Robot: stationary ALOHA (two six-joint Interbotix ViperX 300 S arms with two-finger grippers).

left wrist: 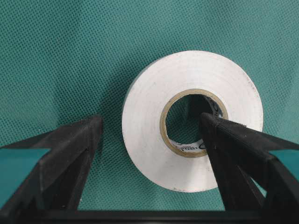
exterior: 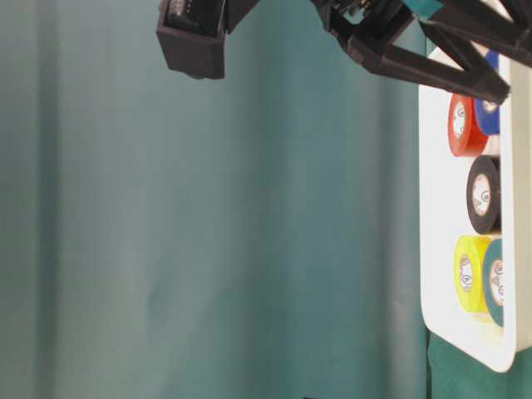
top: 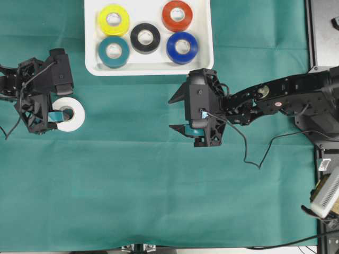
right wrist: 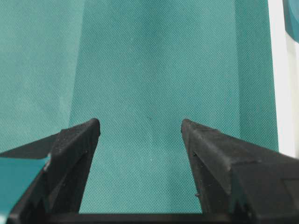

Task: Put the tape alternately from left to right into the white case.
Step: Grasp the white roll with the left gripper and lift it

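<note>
Far left, overhead: left gripper (top: pixel 59 113) sits low over the white roll (top: pixel 70 114), which lies flat on the green cloth (top: pixel 132 174) of the bench, well apart from the case. Left wrist view: white roll (left wrist: pixel 191 120) flat, pale core up; fingers wide, not clamped. One finger (left wrist: pixel 70 154) stands outside the roll's rim w/ a strip of cloth showing between; the other finger (left wrist: pixel 233 149) has its tip at the core hole, over the ring's near side. Can't tell if that tip touches the roll.

Centre top, overhead: white case (top: pixel 92 58) holds 5 rolls lying flat, yellow roll (top: pixel 113 20) top left, teal roll (top: pixel 113 51) below it, black roll (top: pixel 145 37) mid, red roll (top: pixel 177 15) top right, blue roll (top: pixel 182 47) below red. Teal & black touching or nearly so; can't tell.

Right of centre: right gripper (top: pixel 183 114) hovers over bare cloth just below the case's lower right corner, arm reaching in from the right edge. Right wrist view: fingers (right wrist: pixel 77 154) wide, nothing between but cloth; white case rim (right wrist: pixel 280 93) at the frame's right edge.

Table-level view: case (exterior: pixel 440 274) seen edge-on at right w/ red, black, yellow, teal rolls showing.
</note>
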